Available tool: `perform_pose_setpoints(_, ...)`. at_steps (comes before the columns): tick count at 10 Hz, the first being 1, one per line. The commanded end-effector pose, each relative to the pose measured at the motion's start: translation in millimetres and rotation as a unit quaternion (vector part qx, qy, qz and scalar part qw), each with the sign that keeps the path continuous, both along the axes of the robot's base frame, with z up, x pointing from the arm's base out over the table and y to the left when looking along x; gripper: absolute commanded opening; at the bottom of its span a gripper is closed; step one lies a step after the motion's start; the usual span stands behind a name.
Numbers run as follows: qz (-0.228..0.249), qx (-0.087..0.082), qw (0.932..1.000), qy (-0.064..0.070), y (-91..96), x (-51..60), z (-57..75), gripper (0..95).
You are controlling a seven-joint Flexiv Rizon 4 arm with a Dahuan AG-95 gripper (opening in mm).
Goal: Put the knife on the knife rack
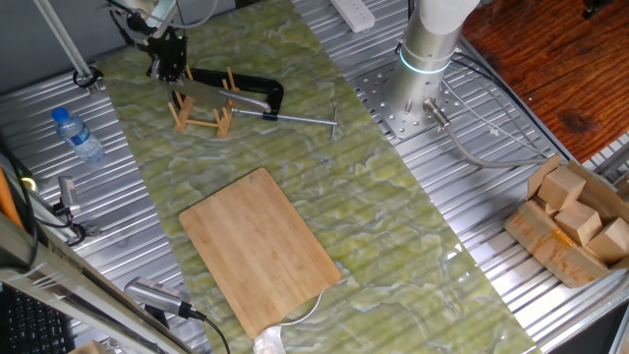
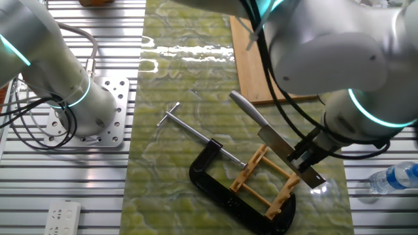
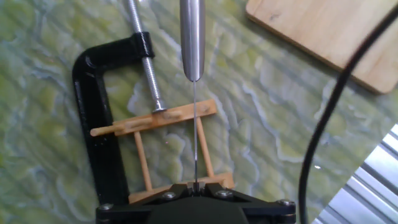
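Knife [image 2: 277, 145] clamped edge-down in my gripper [image 2: 307, 158], fingers closed on the blade's far end, handle pointing toward the cutting board [image 1: 260, 246]. Blade sits over the wooden rack [image 2: 266, 180], between its pegs; contact with the rack I cannot tell. Rack stands beside the black clamp [image 3: 93, 124] near one end of the green mat [image 1: 393, 216].

Robot lab: aluminium-profile table [image 1: 550, 324] (slotted), bolted arm base [image 1: 429, 44].
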State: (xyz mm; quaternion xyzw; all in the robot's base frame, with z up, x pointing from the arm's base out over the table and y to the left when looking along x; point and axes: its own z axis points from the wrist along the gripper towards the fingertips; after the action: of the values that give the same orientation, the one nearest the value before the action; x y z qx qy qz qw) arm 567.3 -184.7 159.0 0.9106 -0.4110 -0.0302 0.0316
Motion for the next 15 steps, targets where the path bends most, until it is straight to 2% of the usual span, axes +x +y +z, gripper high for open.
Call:
perform_pose_setpoints(1,0.005,0.004,0.9999,-0.008,4.4,2.3,-8.2,0.0)
perform_pose_setpoints(4,0.004,0.002,0.9999,-0.013,7.0,5.0,-18.9,0.0)
perform_pose_setpoints(8,0.009,0.008,0.9995,-0.029,3.6,-3.7,-31.4,0.0)
perform_pose_setpoints(10,0.008,0.016,0.9994,-0.031,3.0,-2.1,-38.3,0.0)
perform_pose_setpoints(15,0.004,0.019,0.9992,-0.035,4.1,-3.4,-52.1,0.0)
